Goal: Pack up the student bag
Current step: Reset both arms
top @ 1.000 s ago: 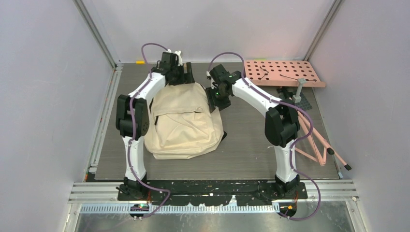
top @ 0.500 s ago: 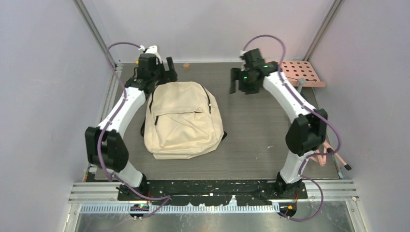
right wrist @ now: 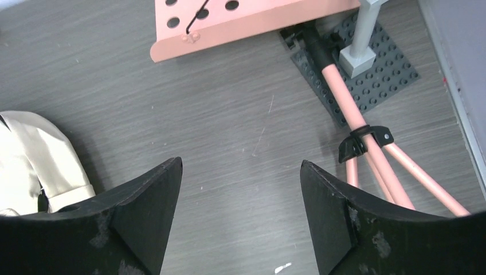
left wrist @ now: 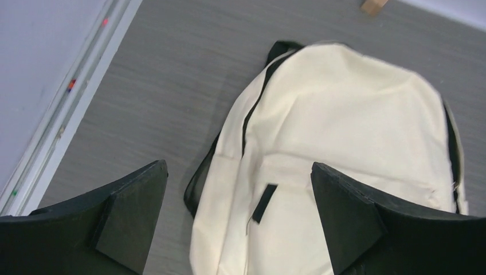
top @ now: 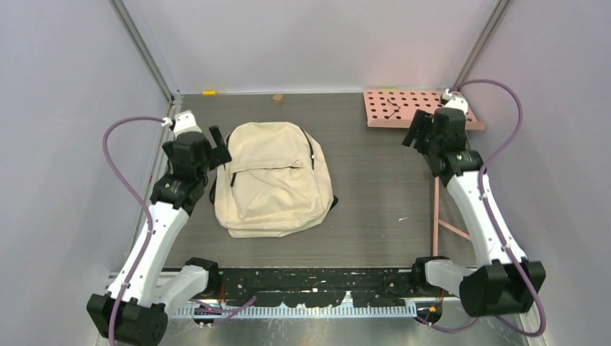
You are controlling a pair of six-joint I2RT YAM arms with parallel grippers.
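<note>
The student bag (top: 274, 180) is a cream fabric backpack with black zippers, lying flat with its front pocket up, left of the table's middle. My left gripper (top: 196, 144) hovers open just off the bag's upper left side, nothing between its fingers. In the left wrist view the bag (left wrist: 344, 143) fills the space below the open left gripper (left wrist: 238, 166). My right gripper (top: 425, 130) is open and empty at the far right, well away from the bag. The right wrist view shows bare table under the right gripper (right wrist: 240, 162) and a corner of the bag (right wrist: 34, 154).
A pink perforated board (top: 414, 108) lies at the back right, above a grey studded plate (right wrist: 367, 69). Pink tube legs (top: 436, 209) run along the right side. A small tan block (top: 276, 96) and a yellow bit (top: 209, 92) sit at the back edge.
Both arms have drawn back from the bag's top, the left toward the left wall, the right to the right side. Both grippers have opened. The bag lies as it did.
</note>
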